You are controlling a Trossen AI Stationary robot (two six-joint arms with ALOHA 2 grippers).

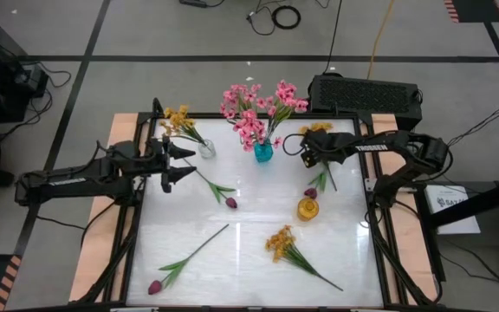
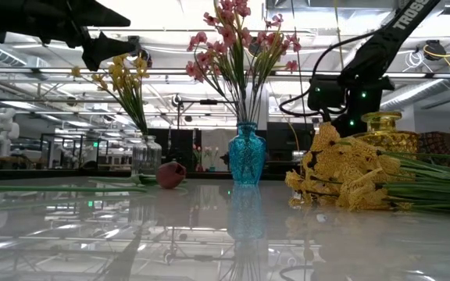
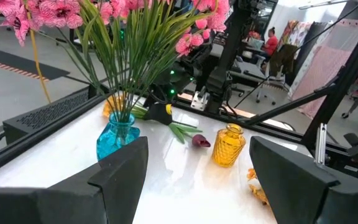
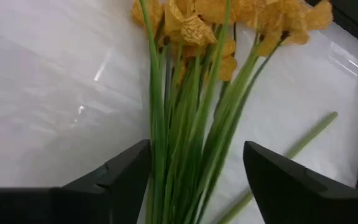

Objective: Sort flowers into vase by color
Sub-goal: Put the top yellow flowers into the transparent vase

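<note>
My right gripper (image 1: 304, 152) (image 4: 197, 168) is open and low over the table's far right. Its fingers stand either side of the green stems (image 4: 191, 137) of a yellow-orange spray (image 1: 319, 130) lying on the table; I see no touch. My left gripper (image 1: 186, 165) (image 3: 197, 162) is open and empty, raised beside the clear vase (image 1: 206, 149), which holds a yellow spray (image 1: 178, 117). The blue vase (image 1: 263, 152) (image 3: 118, 138) holds several pink sprays (image 1: 254, 108). The amber vase (image 1: 307, 209) (image 3: 230, 145) stands empty.
Lying on the table are a yellow spray (image 1: 281, 244) (image 2: 342, 176) near the front, a magenta tulip (image 1: 230, 203) at centre, another tulip (image 1: 154, 287) at the near left, and a third tulip bud (image 1: 310, 192) (image 3: 201, 141) by the amber vase. A black box (image 1: 366, 91) sits beyond the far edge.
</note>
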